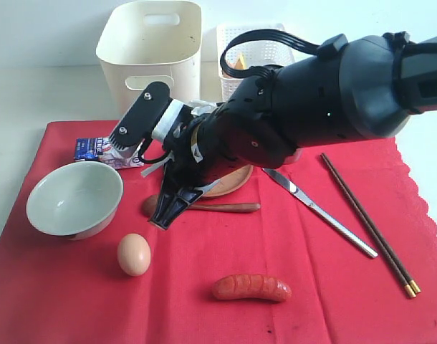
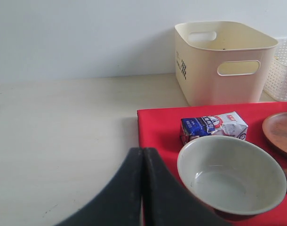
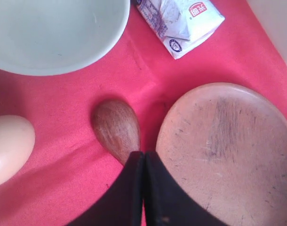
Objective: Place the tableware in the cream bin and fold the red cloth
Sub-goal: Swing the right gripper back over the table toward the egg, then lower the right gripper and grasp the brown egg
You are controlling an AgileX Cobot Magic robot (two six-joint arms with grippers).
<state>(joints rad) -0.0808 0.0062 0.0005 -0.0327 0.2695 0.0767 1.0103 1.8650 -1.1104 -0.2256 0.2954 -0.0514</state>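
Red woven cloth (image 1: 75, 308) covers most of the tabletop (image 2: 63, 117), its scalloped edge on the right of the exterior view. All the tableware in sight lies on it.

The pale green-white bowl (image 1: 74, 199) sits upright near the cloth's left edge, its bare glazed inside facing up. The cream bin (image 1: 132, 72) stands off the cloth, just behind its far edge, and only bare inner wall shows. Beside it is a white lattice basket (image 1: 236, 43) with something yellow in it, mostly hidden by the arm.

The wooden spoon (image 1: 229, 208) lies flat with its long axis across the exterior view. Its bowl end points left toward the green-white bowl and its handle runs right along the near rim of the wooden plate (image 1: 233, 183). The steel knife (image 1: 319, 211) and the dark chopsticks (image 1: 369, 226) lie side by side on a diagonal, the gold tips at the near right end.

The right gripper (image 3: 143, 155) reaches across with its jaws pressed together and nothing between them, the tip at the spoon's neck just beside the plate. The left gripper (image 2: 142, 155) is likewise closed and empty, over bare table by the cloth's left edge.

A blue-and-white packet (image 1: 97, 150) lies behind the bowl, an egg (image 1: 134, 254) in front of it, and a sausage (image 1: 251, 288) nearer the middle.
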